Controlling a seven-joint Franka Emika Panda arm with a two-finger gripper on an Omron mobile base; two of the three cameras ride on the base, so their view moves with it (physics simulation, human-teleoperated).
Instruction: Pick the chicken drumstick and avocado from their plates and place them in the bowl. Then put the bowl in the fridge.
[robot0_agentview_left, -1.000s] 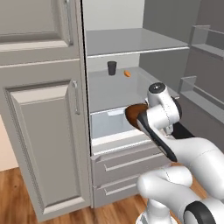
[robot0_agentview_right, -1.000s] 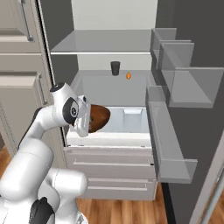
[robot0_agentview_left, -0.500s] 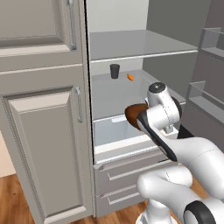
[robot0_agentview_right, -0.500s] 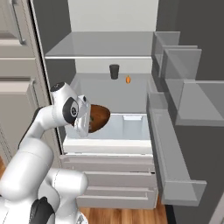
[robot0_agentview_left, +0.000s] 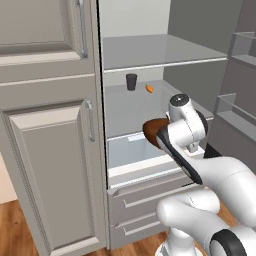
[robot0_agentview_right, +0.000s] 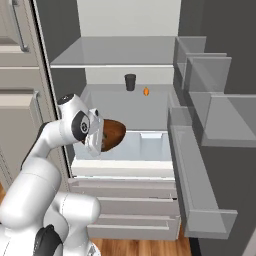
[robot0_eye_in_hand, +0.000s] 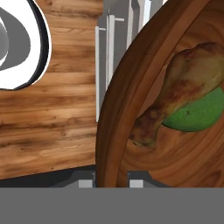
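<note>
The gripper (robot0_eye_in_hand: 111, 177) is pinched shut on the rim of the bowl (robot0_eye_in_hand: 175, 109), with one finger on each side of the wooden edge. The arm holds the bowl up in the air in front of the open fridge (robot0_agentview_left: 150, 55), just over the white drawer (robot0_agentview_left: 132, 152) that is pulled out below the lower shelf. The chicken drumstick (robot0_eye_in_hand: 179, 92) lies inside the bowl, and the avocado (robot0_eye_in_hand: 199, 113) sits right under its fat end, touching it. Both foods are in, so I think only the last step is left: set the bowl down in the fridge. The bowl looks hard and stiff, like wood, so it should not bend or crack. It is held by one edge only, so it may want to tip. The avocado is round and may roll, and the drumstick looks shiny and may slide. The bowl should stay level and move slowly. The rim is a good place to hold it. A small dark cup (robot0_agentview_left: 131, 81) and a little orange thing (robot0_agentview_left: 149, 88) sit far back on the lower shelf, well away from the bowl.
</note>
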